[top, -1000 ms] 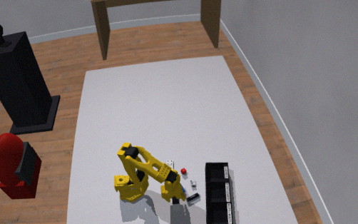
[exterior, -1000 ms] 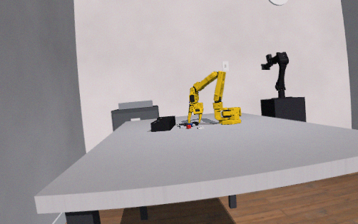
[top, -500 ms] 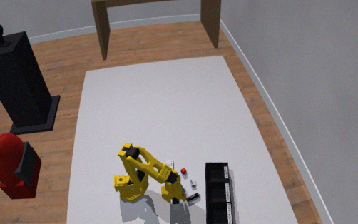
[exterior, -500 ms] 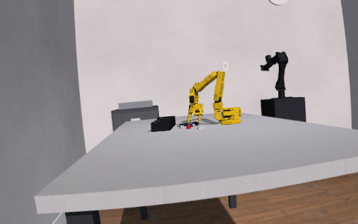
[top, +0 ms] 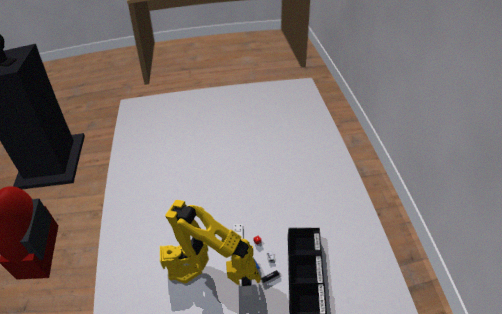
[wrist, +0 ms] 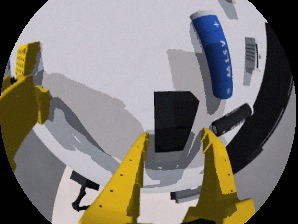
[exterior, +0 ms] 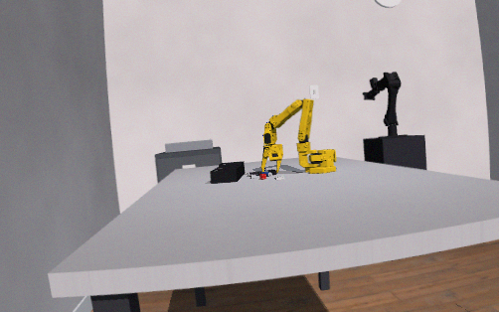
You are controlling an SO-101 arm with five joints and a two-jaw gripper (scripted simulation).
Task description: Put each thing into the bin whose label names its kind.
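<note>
Top view: The yellow gripper (top: 247, 280) (exterior: 271, 172) (wrist: 175, 132) is poised low over a black block (top: 246, 281) (wrist: 172, 120), with a blue battery (top: 257, 264) (wrist: 218, 57), a black cylinder (top: 271, 276) (wrist: 232, 119) and a grey-white piece (top: 271, 257) (wrist: 250, 54) off to its bin side. A red piece (top: 257, 239) (exterior: 262, 176) and a white piece (top: 238, 228) (exterior: 279, 177) lie farther from it, short of the black bins (top: 304, 255) (exterior: 228, 174). The labels cannot be read, and the row runs out of the picture. No thing can be made out inside the bins, so the sorting appears to be in its opening stage, with these six pieces yet to be dealt with.

Exterior view: The fingers point down beside the cluster, their tips near the table (exterior: 278, 214), while the bins stand upright beyond the red piece. What they contain is hidden.

Wrist view: The jaws stand part-way open, gripping nothing, the block showing between the tips. The battery lies ahead and to one side, the cylinder just beside one finger. Closing on the block looks like the next step; the nearby cylinder could be nudged.
</note>
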